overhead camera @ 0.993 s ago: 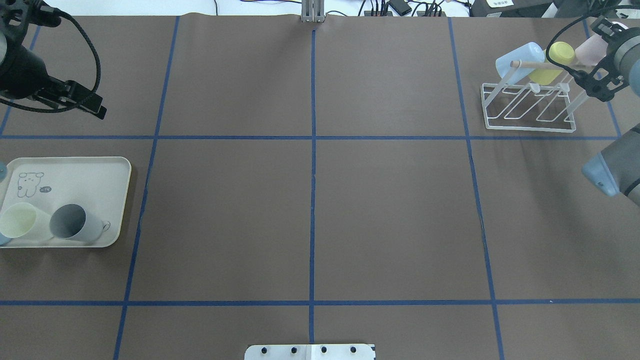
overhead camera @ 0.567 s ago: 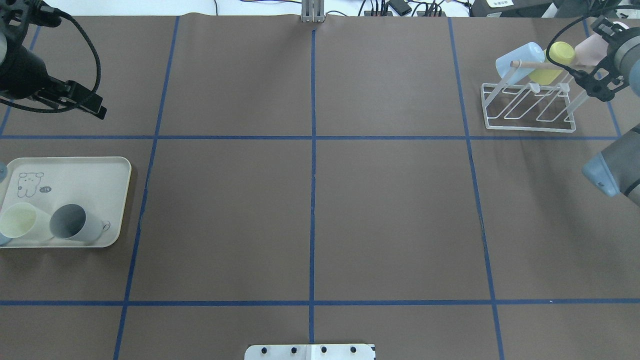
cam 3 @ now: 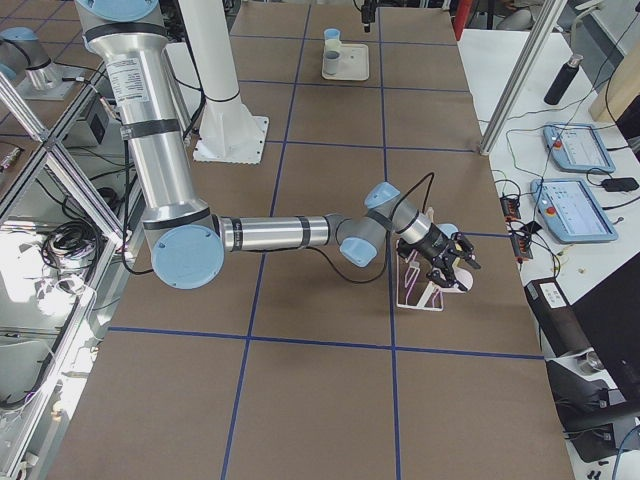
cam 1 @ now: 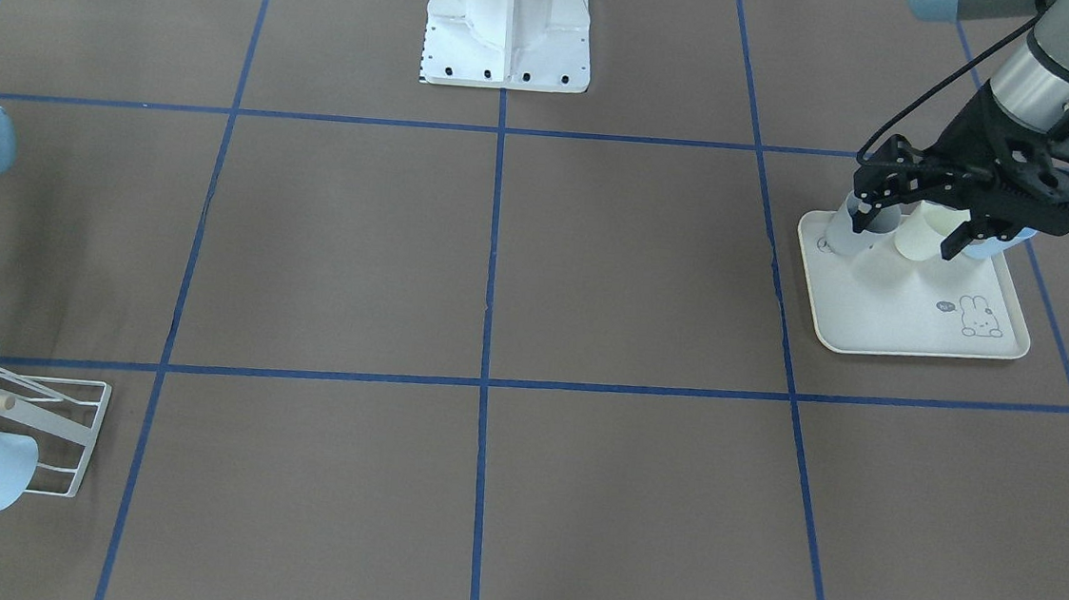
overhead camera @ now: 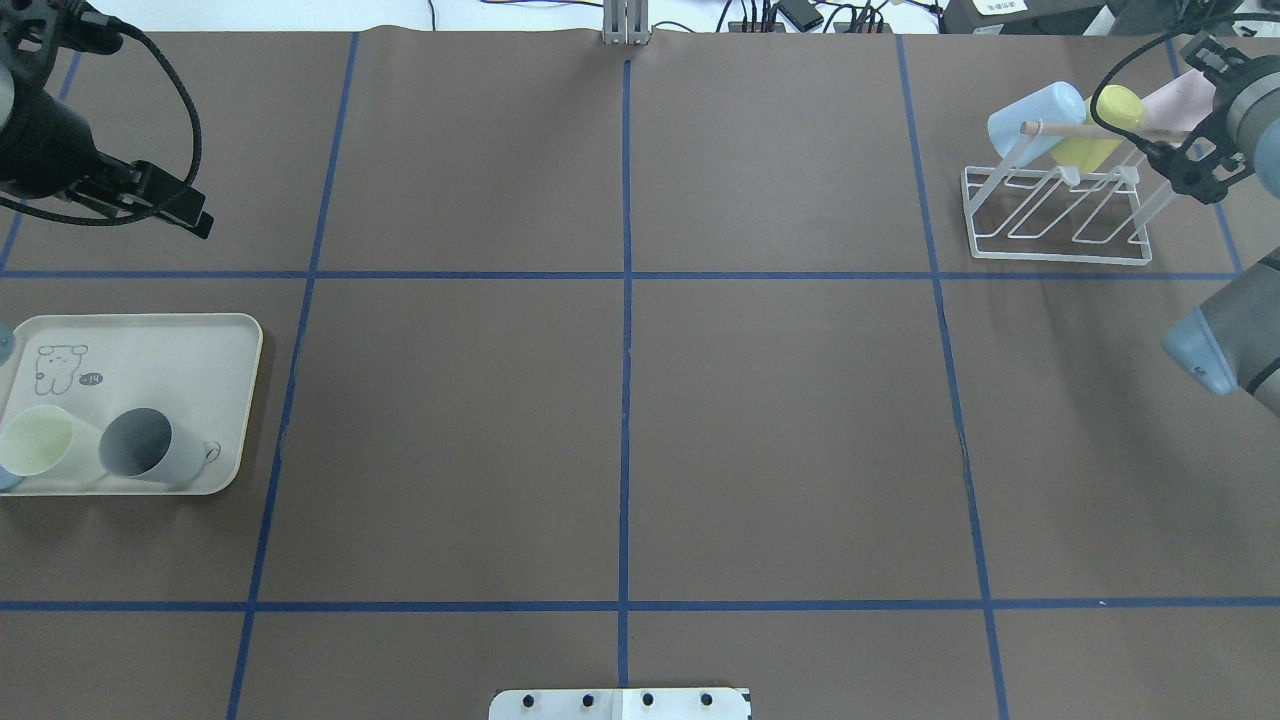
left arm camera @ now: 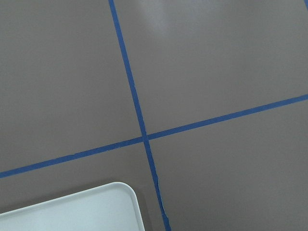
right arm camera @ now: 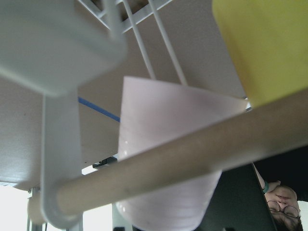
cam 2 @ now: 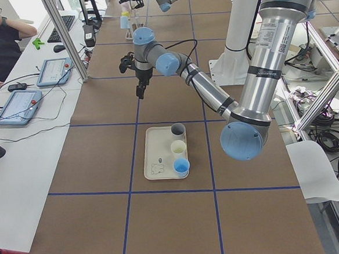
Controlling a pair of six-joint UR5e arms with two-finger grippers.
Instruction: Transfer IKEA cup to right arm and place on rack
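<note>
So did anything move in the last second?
Only a little. The pink cup tipped lower on the rack, and the blue cup and yellow cup nudged slightly left. The right gripper hardly shifted. The left gripper, tray and grey cup stayed put.

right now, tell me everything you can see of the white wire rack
The small white wire rack stands upright on the brown table, far right from the robot's side. It looks like coated metal: a rectangular base frame, slanted prongs and a light wooden rod across the top. Three plastic cups sit tilted, mouth down, on the prongs: a light blue cup, a yellow cup and a pink cup.
</note>
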